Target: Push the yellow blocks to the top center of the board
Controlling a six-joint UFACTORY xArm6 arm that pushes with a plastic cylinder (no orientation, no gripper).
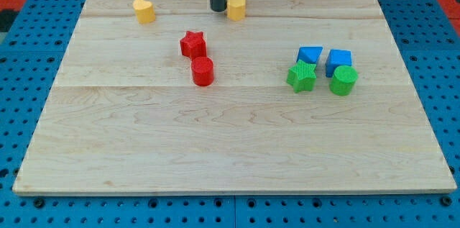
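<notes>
Nearest on the board, right: green star block beside green cylinder, blue blocks just behind.
Middle: red cylinder touching red star block.
Far edge: yellow heart block at upper left; yellow block top center.
My tip: bare rod holding nothing, just left of that yellow block.

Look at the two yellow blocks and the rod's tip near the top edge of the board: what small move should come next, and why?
Probably lift off toward the view's left and get behind the yellow heart-shaped block. My tip stands just left of the other yellow block, which already sits near the top centre, while the heart lies well to the left. Pushing it rightward from its left side would bring the pair together.
</notes>
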